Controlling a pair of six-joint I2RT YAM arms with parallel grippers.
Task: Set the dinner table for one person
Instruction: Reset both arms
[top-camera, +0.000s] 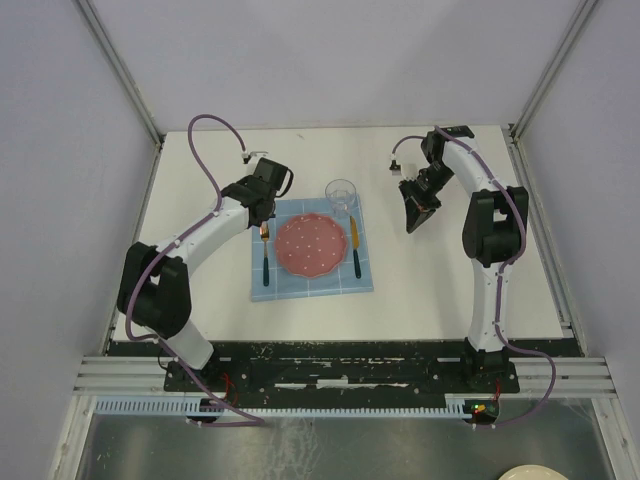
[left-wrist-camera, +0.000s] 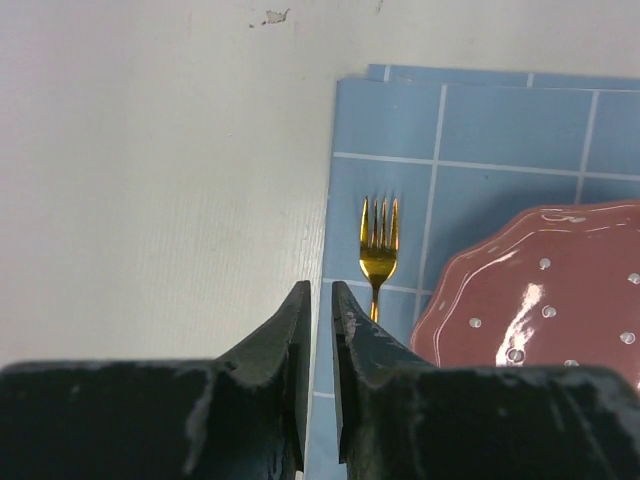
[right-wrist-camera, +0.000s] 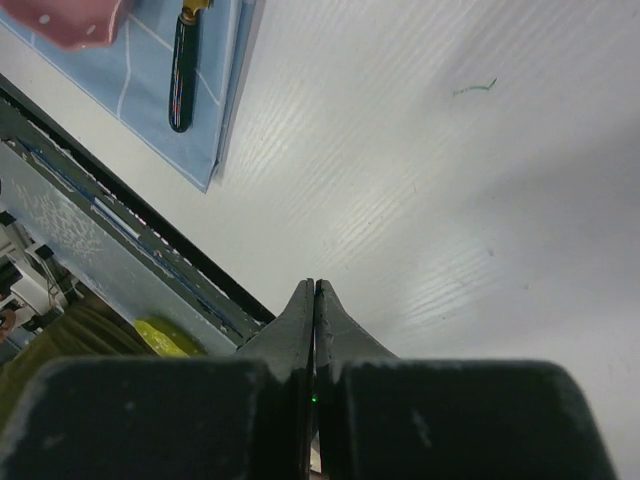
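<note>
Tabletop (top-camera: 430, 290), serving as the dinner table: fills the floor of the enclosure, with both arm bases at its near edge.

Items on or over it, left to right:
- Left gripper (top-camera: 262, 214), hanging over the left edge of the placemat (top-camera: 310, 283). Its fingers (left-wrist-camera: 295, 320) stand narrowly apart with nothing between them. The fork tines lie just beyond the tips.
- Fork (top-camera: 265, 255): gold head, dark handle. It lies flat on the placemat along its left edge, tines toward the far edge, beside the plate but apart from it.
- Plate (top-camera: 308, 245): dusky pink, white dots, scalloped rim, at the middle of the placemat.
- Glass (top-camera: 341, 195): clear, upright, at the placemat's far right corner.
- Second utensil (top-camera: 354, 250): gold upper part, dark handle, lying just right of the plate. It is a table knife.
- Right gripper (top-camera: 413, 225), over bare tabletop well right of the placemat. Its fingers (right-wrist-camera: 300, 310) are pressed together and hold nothing.

Placemat: blue cloth with a pale grid, lying left of centre and nearer the near edge.

Tabletop surface: matte white, flat and square, with a small speck (left-wrist-camera: 272, 15) near the placemat's far left corner and a thin greenish scratch (right-wrist-camera: 475, 88) on the right half.

Surroundings: plain white walls (top-camera: 330, 60), metal corner posts (top-camera: 120, 70), a black base plate (top-camera: 340, 365) along the near edge, and purple cables (top-camera: 205, 150) on both arms.
</note>
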